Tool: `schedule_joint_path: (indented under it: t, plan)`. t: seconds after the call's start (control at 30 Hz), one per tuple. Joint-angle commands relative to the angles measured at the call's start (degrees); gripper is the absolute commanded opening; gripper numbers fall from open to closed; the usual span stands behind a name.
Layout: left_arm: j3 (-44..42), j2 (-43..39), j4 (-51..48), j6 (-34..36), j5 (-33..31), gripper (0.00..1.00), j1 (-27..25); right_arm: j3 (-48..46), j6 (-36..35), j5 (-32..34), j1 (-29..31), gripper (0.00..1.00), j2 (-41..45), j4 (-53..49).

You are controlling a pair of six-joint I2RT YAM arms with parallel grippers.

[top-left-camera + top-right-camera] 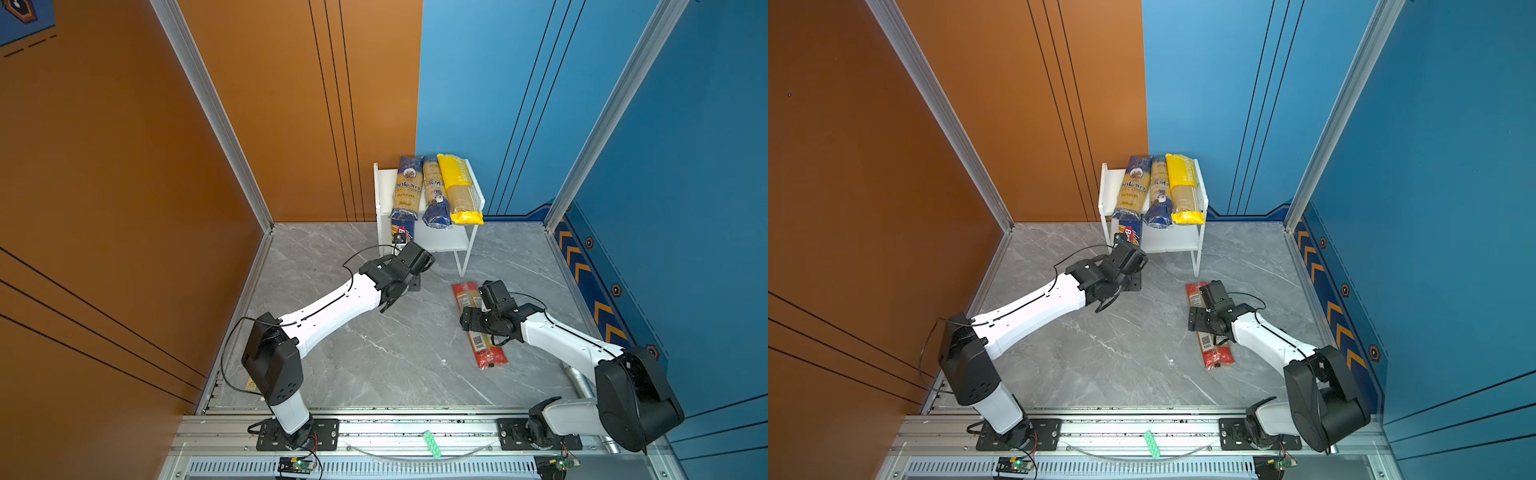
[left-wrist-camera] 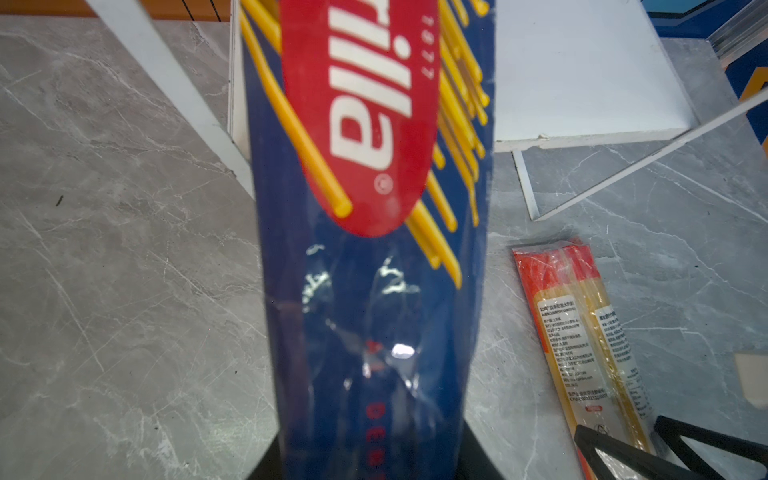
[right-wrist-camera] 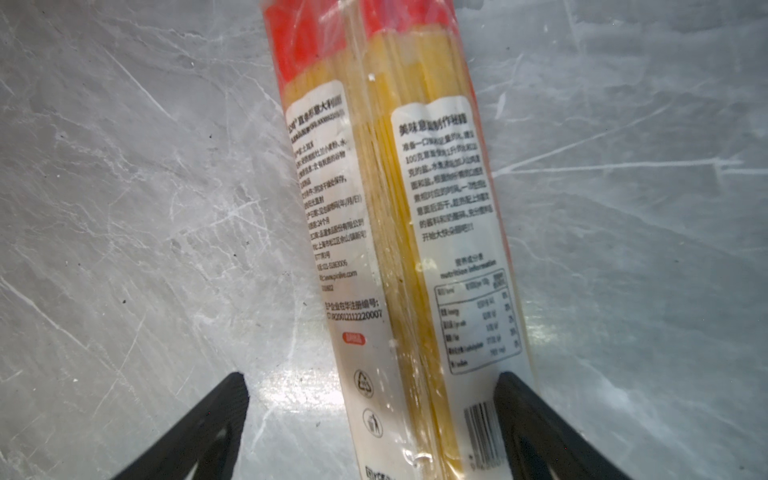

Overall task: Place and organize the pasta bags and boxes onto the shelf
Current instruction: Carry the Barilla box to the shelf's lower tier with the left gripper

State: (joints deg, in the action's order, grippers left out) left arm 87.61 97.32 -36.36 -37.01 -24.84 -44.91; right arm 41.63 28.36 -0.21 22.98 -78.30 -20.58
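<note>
The Barilla pack [image 2: 374, 291] is long and dark blue, with a red oval and yellow pasta lines. Its far end is in the air above the low board of the shelf [image 1: 440, 240]. The left hand [image 2: 370, 461] is clamped on its near end. In front of the shelf, the clear pack with red ends [image 3: 386, 208] lies flat on the surface [image 1: 374, 353]. The right hand [image 3: 372, 377] is over it, fingers wide apart.
</note>
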Motion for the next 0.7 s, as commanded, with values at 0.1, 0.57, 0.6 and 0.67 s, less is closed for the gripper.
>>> schedule_joint_path:
  t: [0.1,0.57,0.6,0.67]
  plan:
    - [4.2,0.0,8.0,1.8,-4.4,0.0,1.2,1.7,0.2,0.8,0.6,0.91,-1.2,-2.0]
    - [6.5,2.2,9.4,2.9,-5.4,0.0,3.0,2.7,0.2,0.8,1.4,0.91,-2.7,-2.1]
    - [6.4,2.2,10.0,3.1,-5.6,0.0,2.9,2.8,0.2,0.8,1.5,0.91,-2.8,-2.2]
    - [6.3,2.4,10.8,3.2,-6.0,0.0,3.2,2.9,0.2,0.9,1.8,0.91,-2.8,-2.3]
